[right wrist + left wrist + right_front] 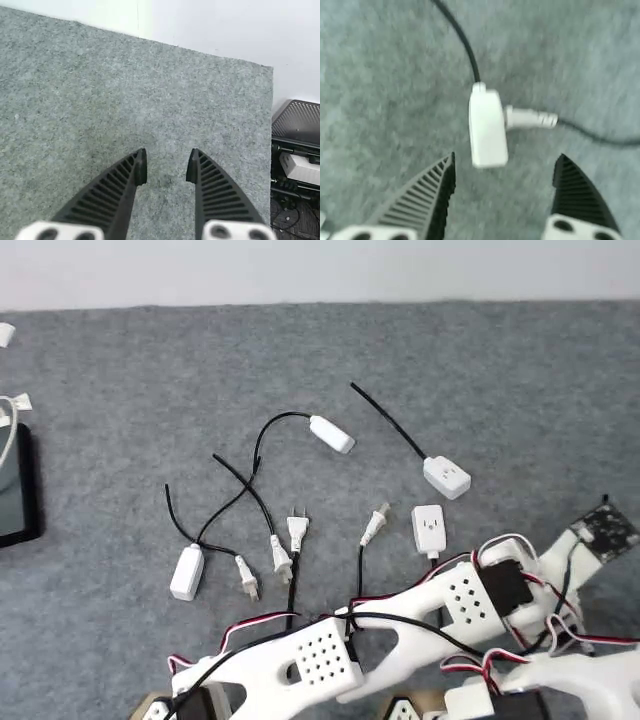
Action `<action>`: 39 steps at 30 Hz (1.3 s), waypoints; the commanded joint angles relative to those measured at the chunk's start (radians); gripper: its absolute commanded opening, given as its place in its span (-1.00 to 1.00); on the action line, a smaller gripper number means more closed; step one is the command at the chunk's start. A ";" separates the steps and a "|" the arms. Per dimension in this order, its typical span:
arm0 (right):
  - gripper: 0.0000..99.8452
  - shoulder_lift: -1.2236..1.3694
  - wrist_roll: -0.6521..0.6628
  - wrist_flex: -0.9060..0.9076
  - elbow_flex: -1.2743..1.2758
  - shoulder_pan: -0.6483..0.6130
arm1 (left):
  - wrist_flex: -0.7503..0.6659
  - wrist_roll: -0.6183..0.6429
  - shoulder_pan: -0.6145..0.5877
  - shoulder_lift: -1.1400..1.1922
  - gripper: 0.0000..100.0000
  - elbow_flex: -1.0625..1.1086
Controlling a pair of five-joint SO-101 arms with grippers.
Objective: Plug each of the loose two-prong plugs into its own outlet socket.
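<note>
The grey felt mat (500,370) carries four loose white two-prong plugs on black cords toward its near edge: the leftmost plug (246,578), the second plug (281,558), the upright plug (297,531) and the rightmost plug (374,527); none sits in a socket; a white oblong socket (187,572) lies at the mat's near left, a second oblong socket (332,434) about the mat's middle, a square white socket (446,477) right of the mat's middle, and another square socket (429,527) closer to the mat's near edge; the left gripper (507,161) is spread wide and empty above the mat, with a white block socket (487,127) on a black cord (465,45) just beyond its black ribbed fingers (440,187) and a white plug body (530,119) crosswise at that block's side; which of the mat's sockets this is I cannot tell; the right gripper (167,162) is parted by a narrower gap, holding nothing, over bare mat near the mat's far edge.
</note>
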 commanded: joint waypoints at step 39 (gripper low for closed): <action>-0.85 -0.268 -0.110 0.958 -0.302 -1.276 | 0.124 -0.235 -1.295 -1.686 -0.90 1.593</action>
